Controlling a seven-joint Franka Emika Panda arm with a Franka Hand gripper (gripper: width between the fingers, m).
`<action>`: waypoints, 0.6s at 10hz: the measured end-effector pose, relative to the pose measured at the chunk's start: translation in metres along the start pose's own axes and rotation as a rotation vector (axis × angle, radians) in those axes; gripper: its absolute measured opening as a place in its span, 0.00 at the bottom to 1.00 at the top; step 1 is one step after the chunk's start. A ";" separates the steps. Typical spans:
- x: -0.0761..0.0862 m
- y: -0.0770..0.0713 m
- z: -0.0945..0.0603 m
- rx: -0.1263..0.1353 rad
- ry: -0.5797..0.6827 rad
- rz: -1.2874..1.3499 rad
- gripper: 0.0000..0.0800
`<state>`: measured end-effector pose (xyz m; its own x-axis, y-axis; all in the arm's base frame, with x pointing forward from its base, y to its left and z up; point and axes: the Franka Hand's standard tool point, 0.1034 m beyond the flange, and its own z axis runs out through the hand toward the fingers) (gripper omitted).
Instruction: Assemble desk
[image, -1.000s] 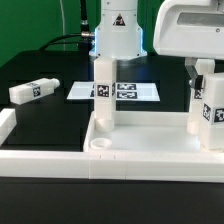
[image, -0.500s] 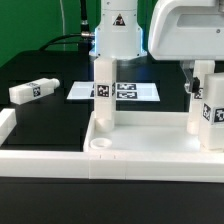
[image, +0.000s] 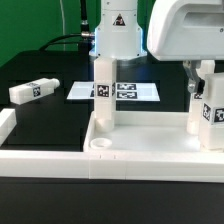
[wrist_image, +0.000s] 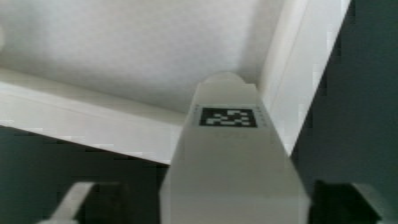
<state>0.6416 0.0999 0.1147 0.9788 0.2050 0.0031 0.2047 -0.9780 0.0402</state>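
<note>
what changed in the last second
The gripper crept slightly toward the exterior view's left, around a standing leg on that view's right. Gaps show beside that leg, so nothing is gripped. The other standing legs, loose leg, desk top and marker board stayed put.

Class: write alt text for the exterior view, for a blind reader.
A white desk top on a black table holds three upright legs: the leg at the exterior view's left stands free, the gripper straddles one of the other legs. A loose leg and the marker board lie behind.
</note>
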 end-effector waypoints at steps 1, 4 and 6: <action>0.000 0.000 0.000 0.000 0.000 0.000 0.48; 0.000 0.000 0.000 0.001 0.000 0.023 0.37; 0.000 0.001 0.000 0.002 0.001 0.178 0.37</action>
<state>0.6418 0.0989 0.1147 0.9995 0.0281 0.0106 0.0277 -0.9989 0.0365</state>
